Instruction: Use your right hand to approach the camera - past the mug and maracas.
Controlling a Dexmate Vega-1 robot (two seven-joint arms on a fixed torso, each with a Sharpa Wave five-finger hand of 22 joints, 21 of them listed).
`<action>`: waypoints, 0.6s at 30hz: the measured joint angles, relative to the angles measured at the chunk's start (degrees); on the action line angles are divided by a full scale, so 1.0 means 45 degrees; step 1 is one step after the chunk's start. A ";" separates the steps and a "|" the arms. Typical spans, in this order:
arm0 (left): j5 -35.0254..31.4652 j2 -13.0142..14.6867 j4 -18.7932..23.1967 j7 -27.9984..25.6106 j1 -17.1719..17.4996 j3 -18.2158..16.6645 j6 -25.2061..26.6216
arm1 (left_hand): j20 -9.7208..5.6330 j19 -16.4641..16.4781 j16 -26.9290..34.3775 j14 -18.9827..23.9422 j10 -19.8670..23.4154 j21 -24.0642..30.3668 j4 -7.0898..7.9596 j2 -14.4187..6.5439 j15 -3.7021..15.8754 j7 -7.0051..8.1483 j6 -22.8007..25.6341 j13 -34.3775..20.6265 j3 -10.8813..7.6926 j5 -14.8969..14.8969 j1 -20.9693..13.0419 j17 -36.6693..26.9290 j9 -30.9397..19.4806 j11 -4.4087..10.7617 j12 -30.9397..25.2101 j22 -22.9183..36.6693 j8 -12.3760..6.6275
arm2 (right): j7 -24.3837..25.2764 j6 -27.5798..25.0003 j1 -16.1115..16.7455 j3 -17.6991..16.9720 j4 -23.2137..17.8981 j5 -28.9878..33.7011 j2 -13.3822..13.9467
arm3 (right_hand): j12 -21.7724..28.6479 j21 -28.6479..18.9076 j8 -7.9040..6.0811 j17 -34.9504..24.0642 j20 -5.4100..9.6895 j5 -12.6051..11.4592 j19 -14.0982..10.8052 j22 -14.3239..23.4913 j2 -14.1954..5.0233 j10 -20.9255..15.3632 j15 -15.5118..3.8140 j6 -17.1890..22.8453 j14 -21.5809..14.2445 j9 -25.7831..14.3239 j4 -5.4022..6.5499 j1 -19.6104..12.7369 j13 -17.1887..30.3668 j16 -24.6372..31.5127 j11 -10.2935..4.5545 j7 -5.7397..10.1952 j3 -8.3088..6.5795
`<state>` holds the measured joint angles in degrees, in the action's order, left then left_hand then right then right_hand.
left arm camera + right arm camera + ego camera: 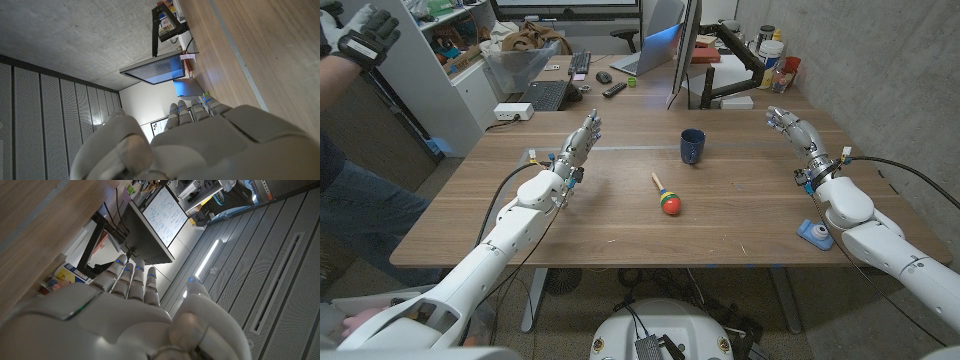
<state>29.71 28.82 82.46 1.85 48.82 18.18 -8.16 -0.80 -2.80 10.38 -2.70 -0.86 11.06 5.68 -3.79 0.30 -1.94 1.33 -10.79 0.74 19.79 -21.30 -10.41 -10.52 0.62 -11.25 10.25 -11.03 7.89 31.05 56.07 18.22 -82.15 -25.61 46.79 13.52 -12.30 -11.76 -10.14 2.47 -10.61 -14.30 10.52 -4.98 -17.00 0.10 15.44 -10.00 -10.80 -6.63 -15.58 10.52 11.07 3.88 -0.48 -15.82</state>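
A dark blue mug (692, 146) stands upright at the table's middle, toward the far side. A maraca (667, 198) with a wooden handle and a red, yellow and green head lies nearer me, just left of the mug. A small blue camera (814, 234) sits near the front right edge, beside my right forearm. My right hand (792, 125) is held out toward the far right of the table, fingers partly bent and holding nothing; its back (135, 315) fills the right wrist view. My left hand (580, 143) stretches out on the left, empty, its back (200, 145) seen in the left wrist view.
A monitor on an arm (686, 50), a laptop (655, 45), keyboards (548, 95) and bottles (775, 55) crowd the far edge. A person's gloved hand (360, 35) and leg show at far left. Bare wood (620, 240) lies in front of the maraca.
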 measured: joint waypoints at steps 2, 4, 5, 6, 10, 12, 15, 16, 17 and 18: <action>0.0000 0.0016 0.0011 0.0000 -0.0004 0.0003 0.0000 | 0.0000 0.0000 0.0000 0.0000 0.0000 0.0000 0.0000 0.0000 0.0000 0.0000 0.0000 0.0000 0.0000 0.0000 0.0000 0.0000 0.0000 0.0000 0.0000 0.0000 0.0000 | 0.0046 0.0027 0.0000 0.0000 0.0000 0.0060 0.0000 | 0.0060 0.0000 0.0000 -0.0024 0.0000 0.0000 0.0000 0.0000 0.0000 -0.0070 0.0043 -0.0067 -0.0079 0.0000 0.0000 0.0000 0.0001 0.0000 -0.0069 0.0067 0.0000; 0.0000 0.0025 0.0018 0.0000 -0.0009 0.0003 0.0000 | 0.0000 0.0000 0.0000 0.0000 0.0000 0.0000 0.0000 0.0000 0.0000 0.0000 0.0000 0.0000 0.0000 0.0000 0.0000 0.0000 0.0000 0.0000 0.0000 0.0000 0.0000 | 0.0076 0.0060 0.0000 0.0000 0.0000 0.0117 0.0000 | 0.0086 0.0000 0.0000 -0.0032 -0.0050 0.0000 -0.0049 0.0000 0.0000 -0.0112 -0.0004 -0.0110 -0.0127 0.0000 0.0000 0.0000 0.0000 0.0000 -0.0111 0.0110 0.0000; -0.0055 0.0033 0.0027 -0.0039 -0.0011 0.0003 0.0048 | 0.0000 0.0000 0.0000 0.0000 0.0000 0.0000 0.0000 0.0000 0.0000 0.0000 0.0000 0.0000 0.0000 0.0000 0.0000 0.0000 0.0000 0.0000 0.0000 0.0000 0.0000 | 0.0115 0.0070 0.0157 -0.0097 -0.0098 0.0140 0.0125 | 0.0086 0.0000 0.0000 -0.0032 -0.0069 0.0000 -0.0068 0.0000 0.0000 -0.0112 -0.0024 -0.0110 -0.0147 0.0000 0.0000 0.0000 0.0001 0.0000 -0.0111 0.0110 0.0000; -0.0055 0.0036 0.0030 -0.0039 -0.0012 0.0004 0.0048 | 0.0000 0.0000 0.0000 0.0000 0.0000 0.0000 0.0000 0.0000 0.0000 0.0000 0.0000 0.0001 0.0000 0.0000 0.0000 0.0000 0.0000 0.0000 0.0000 0.0000 0.0000 | 0.0135 0.0079 0.0157 -0.0097 -0.0098 0.0159 0.0125 | 0.0086 0.0000 0.0000 -0.0032 -0.0069 0.0000 -0.0068 0.0000 0.0006 -0.0112 -0.0024 -0.0110 -0.0147 0.0001 0.0000 -0.0006 0.0000 0.0000 -0.0111 0.0110 0.0000; -0.0058 0.0043 0.0038 -0.0046 -0.0016 0.0004 0.0055 | 0.0000 0.0000 0.0000 0.0000 0.0000 0.0000 0.0000 0.0000 0.0000 0.0000 0.0000 0.0000 -0.0001 0.0000 0.0000 0.0000 0.0000 0.0000 0.0000 0.0000 0.0000 | 0.0198 0.0125 0.0207 -0.0122 -0.0129 0.0227 0.0156 | 0.0086 0.0000 0.0000 -0.0031 -0.0069 0.0000 -0.0068 0.0000 0.0041 -0.0112 -0.0024 -0.0180 -0.0147 0.0001 0.0001 -0.0041 0.0000 0.0000 -0.0111 0.0179 0.0000; -0.0070 0.0048 0.0040 -0.0063 -0.0017 0.0004 0.0079 | 0.0000 0.0000 0.0000 0.0000 0.0000 0.0000 0.0000 0.0000 0.0000 0.0000 0.0000 0.0000 0.0000 0.0000 0.0000 0.0000 0.0000 0.0000 0.0000 0.0000 0.0000 | 0.0237 0.0151 0.0346 -0.0199 -0.0210 0.0269 0.0247 | 0.0086 0.0000 0.0077 -0.0031 -0.0070 0.0000 -0.0067 0.0000 0.0066 -0.0112 -0.0024 -0.0180 -0.0146 0.0001 0.0001 -0.0066 0.0000 0.0000 -0.0111 0.0179 0.0000; -0.0077 0.0055 0.0052 -0.0072 -0.0018 0.0004 0.0121 | 0.0005 -0.0005 0.0000 0.0000 0.0000 0.0000 0.0000 0.0000 0.0000 0.0000 0.0000 0.0000 -0.0001 0.0000 0.0000 0.0000 0.0000 0.0000 0.0000 0.0000 0.0000 | 0.0269 0.0168 0.0451 -0.0257 -0.0272 0.0313 0.0316 | 0.0086 0.0000 0.0087 -0.0031 -0.0023 0.0000 -0.0113 0.0000 0.0066 -0.0111 -0.0088 -0.0180 -0.0210 0.0002 0.0001 -0.0066 0.0000 0.0000 -0.0111 0.0178 0.0000; -0.0080 0.0057 0.0060 -0.0072 -0.0018 0.0004 0.0127 | 0.0044 -0.0044 0.0000 0.0000 0.0000 0.0000 0.0000 0.0000 0.0000 0.0000 0.0000 0.0001 -0.0001 0.0000 0.0000 0.0000 0.0000 0.0000 0.0000 0.0000 0.0000 | 0.0274 0.0176 0.0477 -0.0269 -0.0287 0.0323 0.0334 | 0.0085 0.0000 0.0087 -0.0031 -0.0021 0.0000 -0.0115 0.0000 0.0066 -0.0111 -0.0093 -0.0180 -0.0216 0.0002 0.0001 -0.0066 0.0000 0.0000 -0.0111 0.0179 0.0000; -0.0080 0.0061 0.0067 -0.0076 -0.0018 0.0004 0.0127 | 0.0044 -0.0044 0.0000 0.0000 0.0000 0.0000 0.0000 0.0000 0.0000 0.0000 0.0000 0.0001 -0.0001 0.0000 0.0000 0.0000 0.0000 0.0000 0.0000 0.0000 0.0000 | 0.0283 0.0188 0.0477 -0.0269 -0.0287 0.0338 0.0334 | 0.0085 0.0000 0.0087 -0.0031 -0.0026 0.0000 -0.0203 0.0000 0.0066 -0.0111 -0.0093 -0.0180 -0.0215 0.0002 0.0001 -0.0066 0.0000 0.0000 -0.0111 0.0178 0.0000; -0.0080 0.0065 0.0075 -0.0076 -0.0019 0.0004 0.0127 | 0.0044 -0.0043 0.0000 0.0000 0.0000 0.0000 0.0000 0.0000 0.0000 0.0000 0.0000 0.0001 -0.0001 0.0000 0.0000 0.0000 0.0000 0.0000 0.0000 0.0000 0.0000 | 0.0288 0.0197 0.0477 -0.0269 -0.0287 0.0355 0.0334 | 0.0085 0.0000 0.0087 -0.0031 -0.0025 0.0000 -0.0201 0.0000 0.0066 -0.0111 -0.0093 -0.0180 -0.0215 0.0002 0.0001 -0.0066 0.0000 0.0000 -0.0111 0.0178 0.0000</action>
<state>29.35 29.11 82.79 1.51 48.74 18.20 -7.59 -0.60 -2.99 10.38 -2.70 -0.86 11.06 5.69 -3.79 0.30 -1.94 1.33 -10.79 0.73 19.79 -21.30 -10.41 -10.52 0.62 -11.25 10.25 -11.03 9.18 31.94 58.22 17.00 -83.44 -24.01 48.29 13.91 -12.30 -11.36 -10.28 2.36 -10.60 -15.21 10.52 -4.69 -17.50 -0.32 14.63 -10.97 -10.79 -6.63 -15.87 10.52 11.07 3.38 0.33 -15.83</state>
